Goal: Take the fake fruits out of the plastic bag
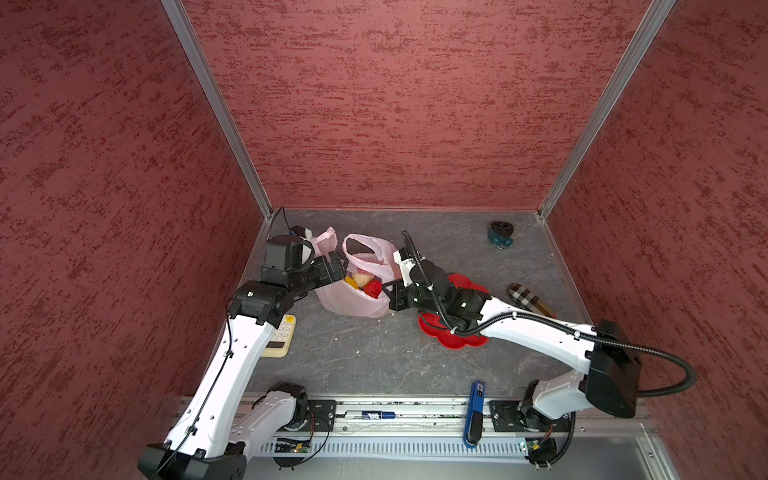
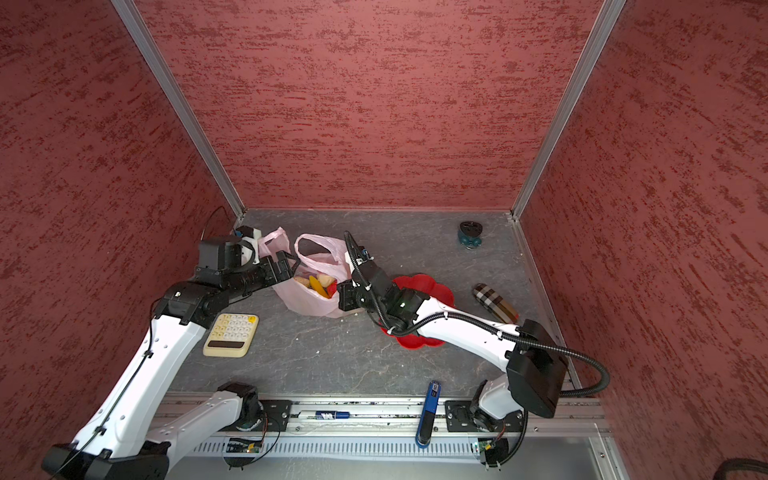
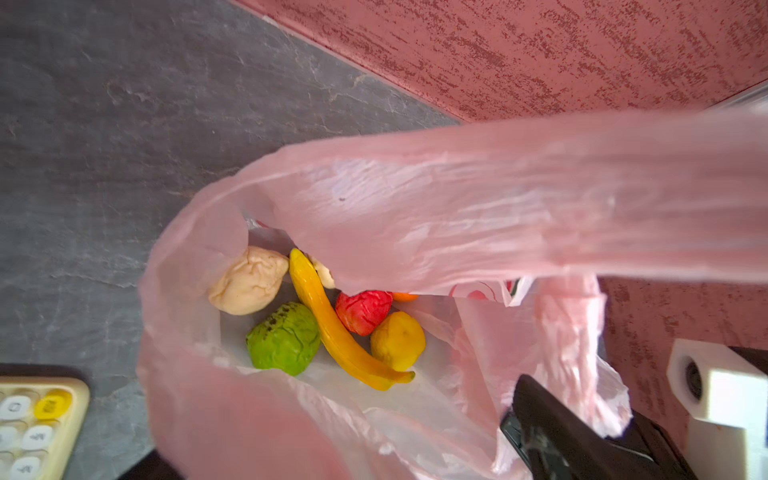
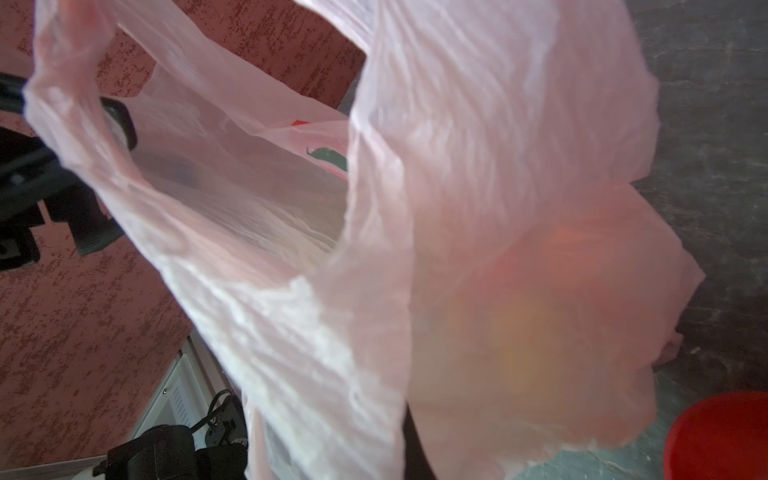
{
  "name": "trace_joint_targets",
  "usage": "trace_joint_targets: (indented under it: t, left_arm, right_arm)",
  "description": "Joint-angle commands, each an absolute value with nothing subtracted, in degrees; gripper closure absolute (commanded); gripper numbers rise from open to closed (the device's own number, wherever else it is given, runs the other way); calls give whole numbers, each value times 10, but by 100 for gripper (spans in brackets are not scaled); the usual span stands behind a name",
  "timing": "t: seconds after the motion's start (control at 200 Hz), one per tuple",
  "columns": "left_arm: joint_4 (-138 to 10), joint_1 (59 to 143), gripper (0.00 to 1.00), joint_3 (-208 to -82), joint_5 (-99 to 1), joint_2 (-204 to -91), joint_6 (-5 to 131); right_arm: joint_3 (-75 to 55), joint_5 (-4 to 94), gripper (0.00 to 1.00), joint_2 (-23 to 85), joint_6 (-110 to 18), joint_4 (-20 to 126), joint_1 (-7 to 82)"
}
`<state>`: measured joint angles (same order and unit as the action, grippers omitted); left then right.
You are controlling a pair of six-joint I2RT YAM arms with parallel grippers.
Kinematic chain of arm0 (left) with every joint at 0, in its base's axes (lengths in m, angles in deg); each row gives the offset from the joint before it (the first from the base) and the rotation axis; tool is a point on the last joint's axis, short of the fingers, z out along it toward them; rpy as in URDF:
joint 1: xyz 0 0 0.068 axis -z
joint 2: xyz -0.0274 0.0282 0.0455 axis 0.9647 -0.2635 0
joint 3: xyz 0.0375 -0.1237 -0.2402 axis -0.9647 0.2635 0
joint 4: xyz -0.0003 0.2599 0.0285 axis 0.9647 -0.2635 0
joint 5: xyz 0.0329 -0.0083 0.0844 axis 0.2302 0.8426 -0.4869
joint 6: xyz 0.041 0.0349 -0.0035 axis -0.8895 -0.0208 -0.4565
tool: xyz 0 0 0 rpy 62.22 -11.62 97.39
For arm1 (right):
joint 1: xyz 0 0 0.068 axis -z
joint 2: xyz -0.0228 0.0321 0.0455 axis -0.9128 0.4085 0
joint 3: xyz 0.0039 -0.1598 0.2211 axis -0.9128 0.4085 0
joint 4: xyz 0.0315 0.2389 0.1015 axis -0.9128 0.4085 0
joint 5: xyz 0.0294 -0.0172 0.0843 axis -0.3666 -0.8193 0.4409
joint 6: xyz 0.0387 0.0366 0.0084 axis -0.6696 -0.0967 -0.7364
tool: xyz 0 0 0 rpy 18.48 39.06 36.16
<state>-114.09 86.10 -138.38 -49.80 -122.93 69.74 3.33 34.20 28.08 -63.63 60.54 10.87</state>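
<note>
Jaws differ: left jaws spread wide, right jaws pinched shut on the plastic bag (image 1: 353, 305).
The bag sits on the grey tabletop (image 1: 374, 353), mouth open; the fake fruits (image 3: 286, 345) lie inside, banana (image 3: 328, 328) across them.

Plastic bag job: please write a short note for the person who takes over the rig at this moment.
Hands: left hand is open at the mouth of the plastic bag; right hand is shut, apparently pinching the bag's other edge.
Fruits, all inside the bag: banana, green fruit, red fruit, lemon-like fruit, beige fruit; two more are half hidden.
Done: bag mouth is open; no fruit is seen outside.
To do: take out every fruit. The red dish is beside the bag.
</note>
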Motion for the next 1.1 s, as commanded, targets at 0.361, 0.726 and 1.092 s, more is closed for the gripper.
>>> trace_joint_targets:
  t: [0.361, 0.726, 1.092]
  left_arm:
    - [-1187, 854, 1, -1496, -515, -1292, 502]
    - [-1201, 866, 0, -1532, -581, -1307, 478]
    - [-1224, 870, 1, -1578, -633, -1308, 462]
  right_arm:
    - [11, 324, 94, 267, -644, 592, 113]
    - [7, 324, 94, 267, -642, 602, 115]
    - [-5, 330, 93, 267, -633, 619, 115]
